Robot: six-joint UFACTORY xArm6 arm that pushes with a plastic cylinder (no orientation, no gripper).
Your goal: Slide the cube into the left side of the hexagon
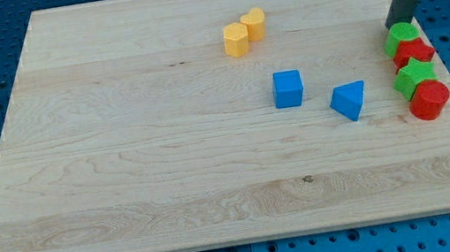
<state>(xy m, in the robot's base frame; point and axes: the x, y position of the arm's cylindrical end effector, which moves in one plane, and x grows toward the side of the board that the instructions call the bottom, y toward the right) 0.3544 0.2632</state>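
My tip (391, 26) sits at the view's upper right, near the table's (125, 177) right edge, its end touching or just behind the top of a green block (403, 35); I cannot tell which. There are no jaws on this rig to report, only the bare rod, and it holds nothing.

The blue cube (287, 89) rests alone near the middle of the table, well apart from my tip. To its right lies a blue triangular block (349, 99), near but not touching. Two yellow blocks stand touching toward the view's top: a yellow hexagon (236, 39) and, just up and right of it, a rounder yellow block (254, 24). I take the yellow hexagon as the target, and the red block (429, 100) at the bottom of the right-hand column looks round. That column runs green, red star-like block (414, 51), green star-like block (414, 76), red, each touching the next.

The cube sits below and right of the yellow hexagon, so it would need to travel round to the hexagon's left side. My tip likely has to come across first, since the push has not yet begun.
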